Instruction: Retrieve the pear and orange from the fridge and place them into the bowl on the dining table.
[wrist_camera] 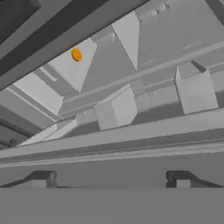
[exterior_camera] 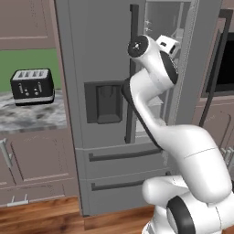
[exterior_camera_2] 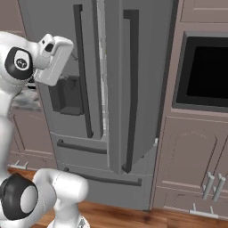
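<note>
The grey fridge (exterior_camera: 100, 55) (exterior_camera_2: 133, 67) stands in front of me with its right door swung partly out. The gap shows pale shelves inside. In the hand view the orange (wrist_camera: 76, 55) is a small bright spot far back on an inner shelf, at the upper left. My gripper (wrist_camera: 110, 179) is open and holds nothing; its fingertips (wrist_camera: 41, 178) stand wide apart. The white hand (exterior_camera: 167, 44) (exterior_camera_2: 53, 60) is raised at the upper part of the fridge, by the door gap. The pear, the bowl and the dining table are out of view.
A black toaster (exterior_camera: 32, 86) sits on a marbled counter (exterior_camera: 27, 116) left of the fridge. A dark built-in oven (exterior_camera_2: 207, 73) and brown cabinets (exterior_camera_2: 191, 164) stand to the right. The open door (exterior_camera_2: 113, 89) juts out toward me.
</note>
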